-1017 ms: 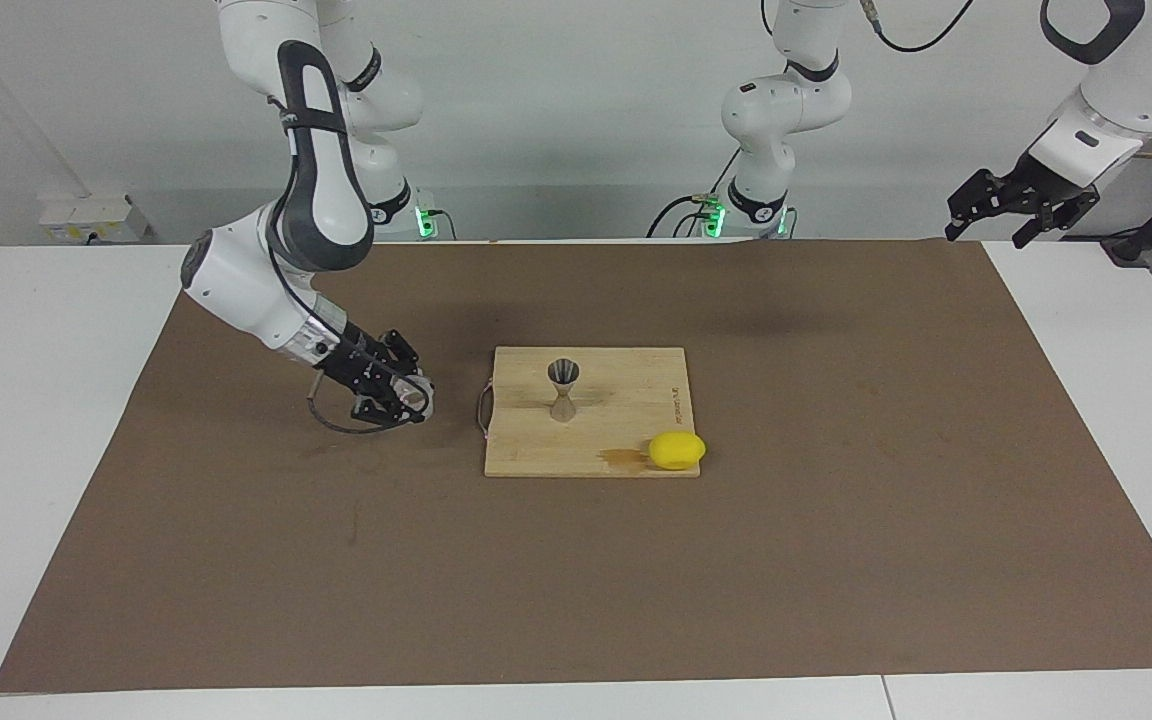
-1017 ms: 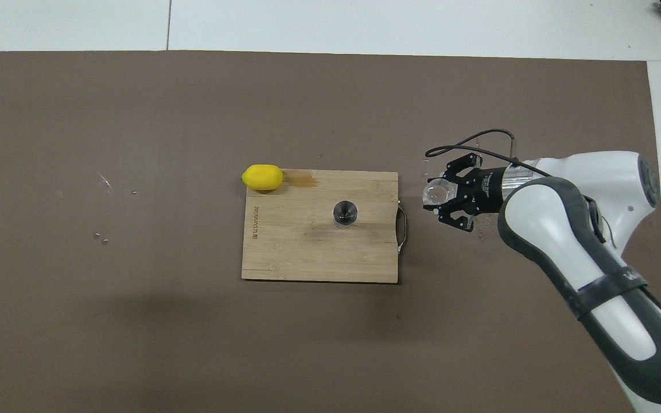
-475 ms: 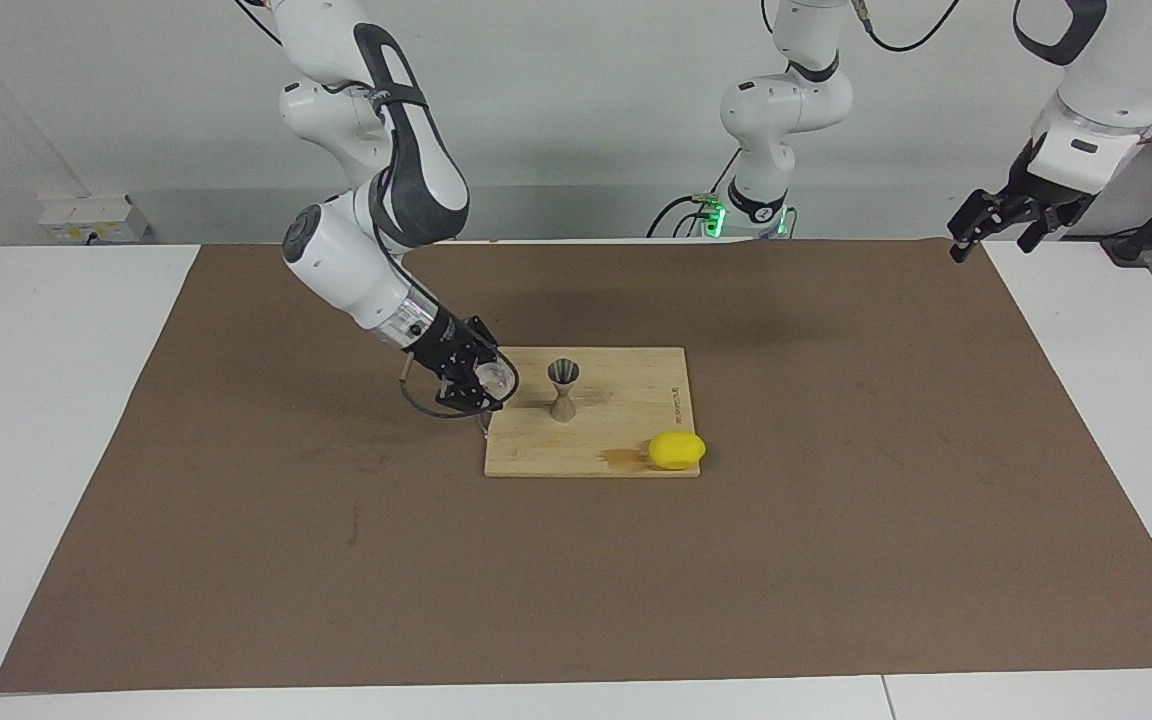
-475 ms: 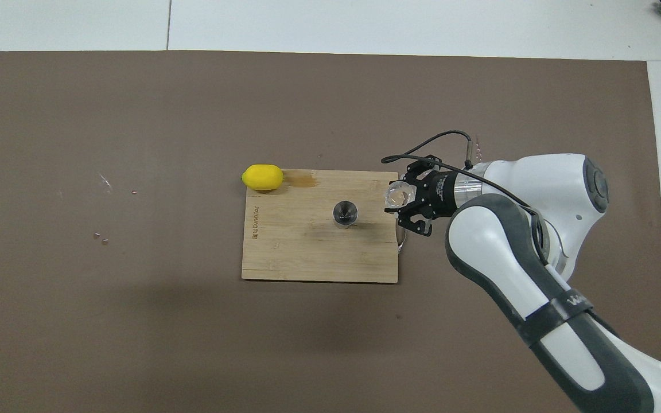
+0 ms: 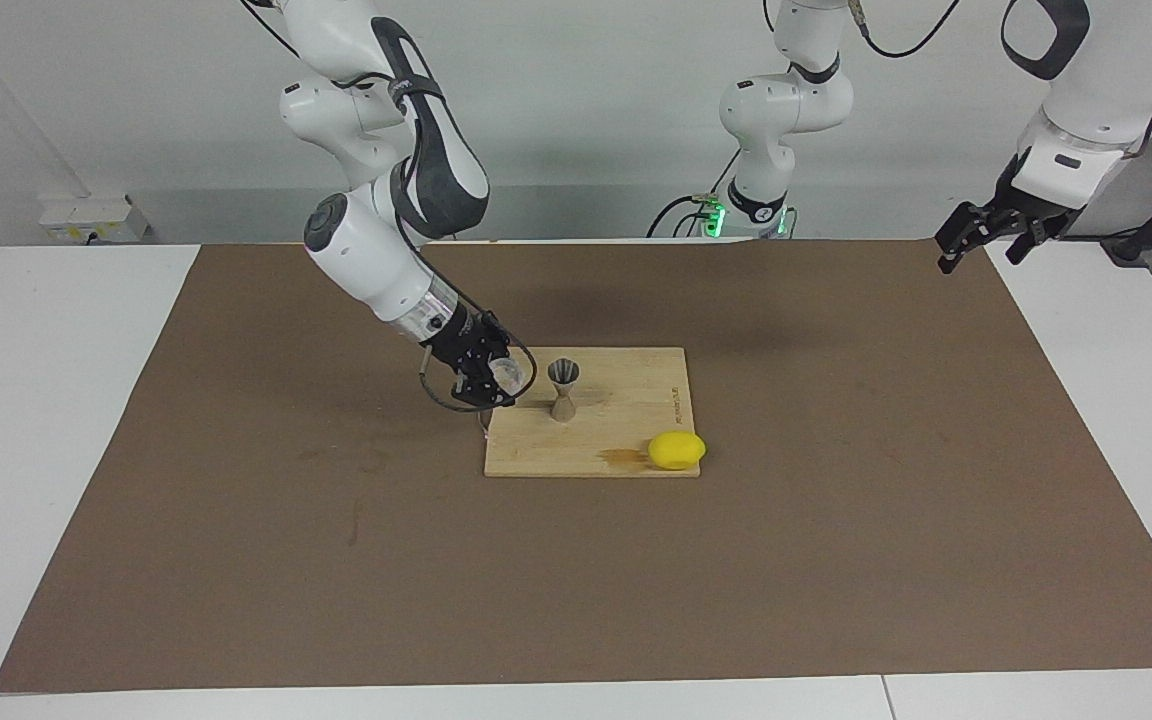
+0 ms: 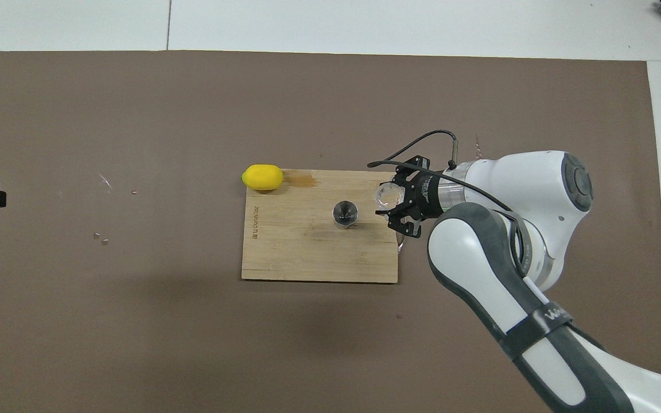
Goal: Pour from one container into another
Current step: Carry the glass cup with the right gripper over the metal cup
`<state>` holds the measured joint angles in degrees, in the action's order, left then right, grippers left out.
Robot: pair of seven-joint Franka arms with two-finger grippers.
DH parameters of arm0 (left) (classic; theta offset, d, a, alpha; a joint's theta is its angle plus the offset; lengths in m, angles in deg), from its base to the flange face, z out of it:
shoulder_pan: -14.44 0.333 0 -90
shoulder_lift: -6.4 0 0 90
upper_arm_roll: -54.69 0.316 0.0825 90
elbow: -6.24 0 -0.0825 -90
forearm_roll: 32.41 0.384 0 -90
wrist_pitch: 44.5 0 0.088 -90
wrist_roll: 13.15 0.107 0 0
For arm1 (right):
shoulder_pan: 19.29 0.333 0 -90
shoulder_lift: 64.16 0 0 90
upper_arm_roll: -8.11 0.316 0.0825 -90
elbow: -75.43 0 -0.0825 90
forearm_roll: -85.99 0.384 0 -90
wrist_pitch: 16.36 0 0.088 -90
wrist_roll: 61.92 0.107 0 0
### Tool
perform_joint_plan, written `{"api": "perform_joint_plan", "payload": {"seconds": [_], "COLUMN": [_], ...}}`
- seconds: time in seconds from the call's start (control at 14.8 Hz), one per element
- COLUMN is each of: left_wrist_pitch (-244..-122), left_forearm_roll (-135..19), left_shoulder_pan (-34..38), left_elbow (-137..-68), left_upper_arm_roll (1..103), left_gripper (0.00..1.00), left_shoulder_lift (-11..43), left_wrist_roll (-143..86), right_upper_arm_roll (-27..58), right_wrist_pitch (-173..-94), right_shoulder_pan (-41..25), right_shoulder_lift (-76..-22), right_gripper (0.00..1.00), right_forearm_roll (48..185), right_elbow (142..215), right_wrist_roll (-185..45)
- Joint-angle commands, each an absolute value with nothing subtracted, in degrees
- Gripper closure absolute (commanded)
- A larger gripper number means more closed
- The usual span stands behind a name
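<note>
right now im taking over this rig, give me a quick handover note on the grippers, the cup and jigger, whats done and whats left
Right gripper: shut on the clear cup, in the air over the cutting board edge beside the jigger.
Left gripper: waiting over the mat's corner at its own end.
Jigger upright on the board; lemon at the board's corner.
Done: cup picked up and brought over.
Left: tip it into the jigger.

A small clear cup (image 5: 503, 373), held roughly upright in the right claw (image 5: 493, 380), hangs over the wooden board's (image 5: 626, 440) handle edge just beside a grey metal hourglass-shaped jigger (image 5: 563, 388) that stands upright on that board, open cone up.
</note>
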<state>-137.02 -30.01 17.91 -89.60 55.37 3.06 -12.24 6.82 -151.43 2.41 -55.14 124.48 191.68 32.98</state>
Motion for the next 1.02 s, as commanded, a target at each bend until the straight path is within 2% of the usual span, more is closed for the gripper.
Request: {"api": "perform_joint_plan", "payload": {"seconds": [0.0, 0.95], "left_wrist_pitch": [-137.0, -135.2], "left_forearm_roll": [-29.3, -29.3], "left_shoulder_pan": [17.3, 16.5], "left_elbow": [-86.9, -87.2], "left_upper_arm_roll": [56.1, 56.2], "left_gripper": [0.0, 0.0], "left_shoulder_lift": [4.9, 4.5], "left_wrist_roll": [-13.2, -17.3], "right_upper_arm_roll": [6.7, 6.7], "right_wrist_pitch": [-151.7, -154.3], "right_shoulder_pan": [3.4, 8.0], "right_shoulder_lift": [-54.4, -53.7], "right_gripper": [1.0, 1.0], "right_forearm_roll": [120.5, 107.5], "right_elbow": [189.5, 188.5], "right_wrist_roll": [37.8, 47.0]}}
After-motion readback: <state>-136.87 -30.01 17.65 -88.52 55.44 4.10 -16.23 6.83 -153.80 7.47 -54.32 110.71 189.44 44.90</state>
